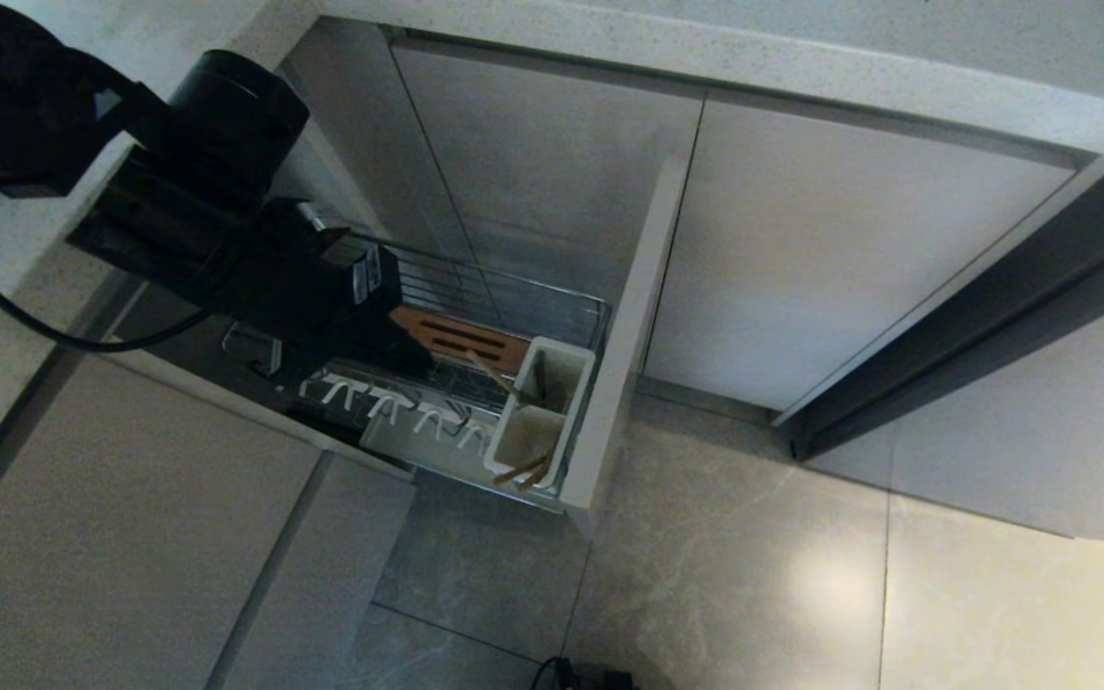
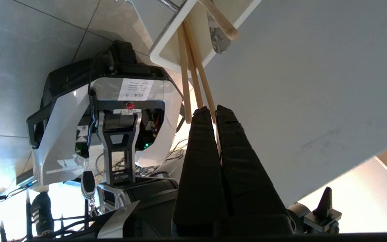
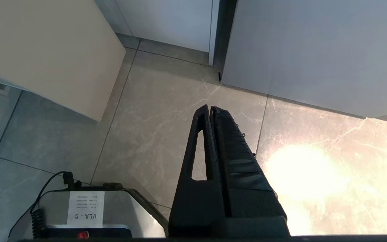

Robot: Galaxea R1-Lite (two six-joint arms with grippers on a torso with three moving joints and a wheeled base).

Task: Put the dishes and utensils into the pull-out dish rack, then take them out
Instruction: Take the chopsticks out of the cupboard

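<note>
thin light-brown wooden chopsticks (image 2: 193, 72) stand in the white plastic utensil caddy (image 1: 542, 412) at the front corner of the pulled-out chrome wire dish rack (image 1: 514, 297) | their ends reach the tip of the black left gripper (image 2: 213, 111), jaws closed, pinching one stick | black right gripper (image 3: 212, 111) closed, empty, over the grey floor tiles (image 3: 146, 127)

The head view is dim and grey, with a soft bright patch of reflected light on the floor tiles (image 1: 830, 585). The dark arm (image 1: 178, 192) at upper left shows little detail against the pale cabinet doors (image 1: 830, 268). In the right wrist view, strong glare washes out the floor (image 3: 307, 174) to near white. The left wrist view is blown out along its lower edge behind the robot base (image 2: 106, 134); the chopsticks (image 2: 193, 77) stay sharp.
</note>
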